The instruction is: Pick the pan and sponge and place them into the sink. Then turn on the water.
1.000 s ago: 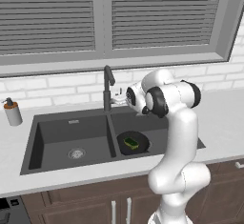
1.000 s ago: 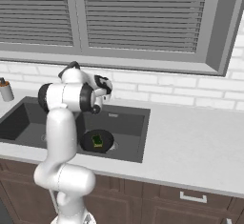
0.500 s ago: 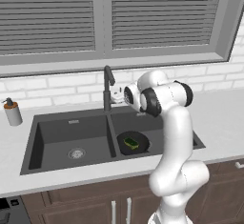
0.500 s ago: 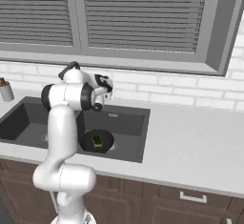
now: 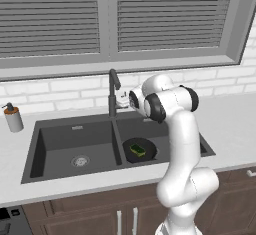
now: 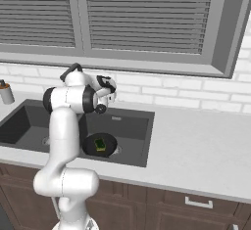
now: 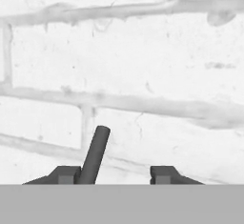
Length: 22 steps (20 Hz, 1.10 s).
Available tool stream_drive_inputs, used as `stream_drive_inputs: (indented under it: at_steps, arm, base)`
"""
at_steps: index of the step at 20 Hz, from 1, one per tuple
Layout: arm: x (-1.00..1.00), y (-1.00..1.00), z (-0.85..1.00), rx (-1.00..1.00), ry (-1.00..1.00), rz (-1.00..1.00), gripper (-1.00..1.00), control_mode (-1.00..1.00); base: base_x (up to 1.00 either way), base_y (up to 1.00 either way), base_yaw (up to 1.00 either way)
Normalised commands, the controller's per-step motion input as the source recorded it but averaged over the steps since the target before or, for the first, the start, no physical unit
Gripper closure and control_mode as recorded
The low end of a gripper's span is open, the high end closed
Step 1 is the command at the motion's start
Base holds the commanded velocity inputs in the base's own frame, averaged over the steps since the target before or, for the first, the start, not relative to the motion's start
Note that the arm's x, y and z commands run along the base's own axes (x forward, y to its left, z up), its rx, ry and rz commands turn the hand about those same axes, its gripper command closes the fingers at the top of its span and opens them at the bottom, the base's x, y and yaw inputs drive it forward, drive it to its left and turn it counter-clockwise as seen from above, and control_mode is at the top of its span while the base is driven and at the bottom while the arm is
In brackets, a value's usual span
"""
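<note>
The gripper (image 7: 114, 174) has nudged toward the tap lever (image 7: 95, 154), jaws half open, holding nothing; the lever, touching only one finger, could slip free.

So your arm's been creeping toward the wall this whole second: the gripper (image 5: 125, 100) is sitting closer to the tap (image 5: 113, 92) now than it was, right up by the base of it behind the sink (image 5: 75, 129). The elbow's tucking in a touch too. From the hand view you're looking at a thin dark lever (image 7: 95, 154) standing between the fingers (image 7: 66, 174), right against the one on the left side of that view. The jaws are also coming together compared with how wide they stood a moment back
</note>
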Motion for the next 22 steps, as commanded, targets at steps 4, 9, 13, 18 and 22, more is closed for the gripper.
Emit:
stream_drive_inputs:
  at_steps: [4, 9, 13, 18, 22]
  arm:
    - [0.12, -0.01, -0.11, 0.00, -0.02, -0.04, 1.00, -1.00]
    - [0.19, -0.13, -0.11, 0.02, -0.02, -0.02, 1.00, -1.00]
    - [0.36, -0.42, -0.11, 0.08, -0.02, -0.01, 1.00, -1.00]
    - [0.46, -0.53, -0.14, 0.11, 0.00, -0.07, 1.00, -1.00]
    - [0.58, -0.65, -0.18, 0.15, 0.00, -0.12, 1.00, -1.00]
  base:
    - [0.00, 0.00, 0.00]
    - [0.00, 0.00, 0.00]
    - [0.00, 0.00, 0.00]
    - [0.00, 0.00, 0.00]
    - [0.00, 0.00, 0.00]
